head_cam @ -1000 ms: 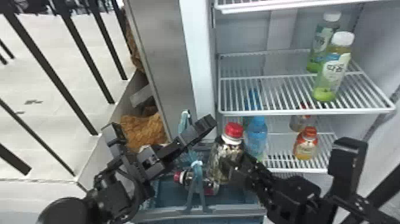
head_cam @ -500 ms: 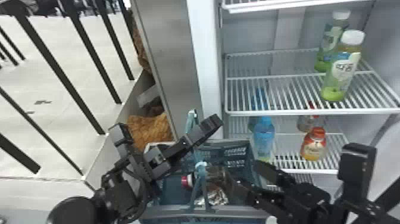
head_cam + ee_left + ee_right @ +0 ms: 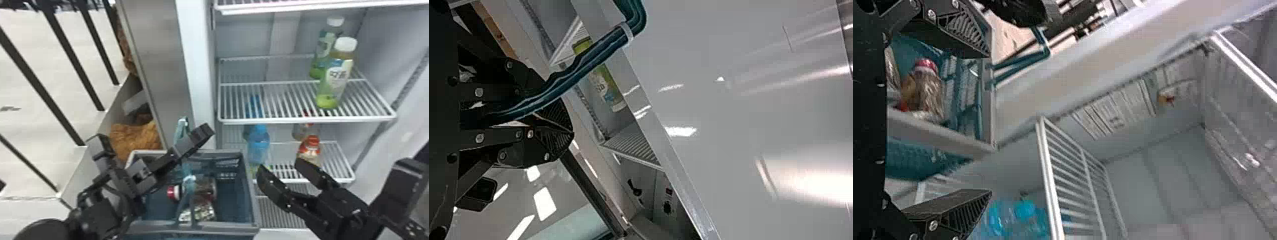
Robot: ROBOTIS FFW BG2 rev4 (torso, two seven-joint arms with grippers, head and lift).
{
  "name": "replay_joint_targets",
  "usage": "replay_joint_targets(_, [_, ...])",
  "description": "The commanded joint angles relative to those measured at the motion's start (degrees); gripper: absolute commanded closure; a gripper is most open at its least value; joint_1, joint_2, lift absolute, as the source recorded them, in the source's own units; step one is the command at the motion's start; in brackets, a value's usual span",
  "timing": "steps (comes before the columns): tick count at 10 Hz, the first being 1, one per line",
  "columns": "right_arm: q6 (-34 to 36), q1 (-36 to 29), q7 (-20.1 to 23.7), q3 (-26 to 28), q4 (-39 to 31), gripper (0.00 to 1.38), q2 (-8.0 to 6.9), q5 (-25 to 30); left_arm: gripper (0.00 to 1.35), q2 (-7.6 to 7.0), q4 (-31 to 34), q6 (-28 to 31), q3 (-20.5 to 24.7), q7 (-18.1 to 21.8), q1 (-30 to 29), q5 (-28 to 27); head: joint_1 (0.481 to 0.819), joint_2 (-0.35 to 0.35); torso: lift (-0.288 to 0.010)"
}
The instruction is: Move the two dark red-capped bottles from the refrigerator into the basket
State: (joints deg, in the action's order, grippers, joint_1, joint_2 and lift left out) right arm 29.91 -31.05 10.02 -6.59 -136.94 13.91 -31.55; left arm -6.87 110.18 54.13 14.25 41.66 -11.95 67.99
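Basket [image 3: 223, 227]: dark bottles [image 3: 207, 190] inside. Left gripper [image 3: 565, 129]: closed on its handle [image 3: 596, 55]. Right gripper [image 3: 280, 167]: wide, to its right. Possible fault: lopsided handle lift, bottles rolling

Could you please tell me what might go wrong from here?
The grey-blue plastic basket may tip if its teal handle slips in the left end effector, and the dark red-capped bottle lying inside could roll.

The right end effector, open beside the basket's rim, might snag that rim or knock the blue plastic bottle on the lower wire shelf.
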Motion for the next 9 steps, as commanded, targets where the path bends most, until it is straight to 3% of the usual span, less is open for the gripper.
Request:
replay_joint_targets(1, [-8.4, -3.3, 0.0, 0.5, 1.5, 0.15, -0.20, 1.3, 1.20, 0.01, 0.0, 0.0, 0.3, 0.0, -0.3, 0.0, 0.695, 0.063, -0.034])
replay_joint_targets(3, [-15.7, -8.5, -0.1, 2.7, 2.6, 0.15, -1.60, 3.7, 1.20, 0.19, 0.0, 0.0, 0.3, 0.0, -0.4, 0.2, 0.695, 0.034, -0.034])
replay_joint_targets(6, [-21.2, -15.3, -0.1, 7.6, 2.3, 0.15, -3.54, 10.3, 1.20, 0.28, 0.0, 0.0, 0.6, 0.0, -0.8, 0.2, 0.695, -0.042, -0.034])
replay_joint_targets(9, [-27.5, -21.4, 0.0, 10.0, 1.9, 0.15, -4.24, 13.3, 1.20, 0.37, 0.0, 0.1, 1.2, 0.0, -1.3, 0.1, 0.695, -0.107, -0.034])
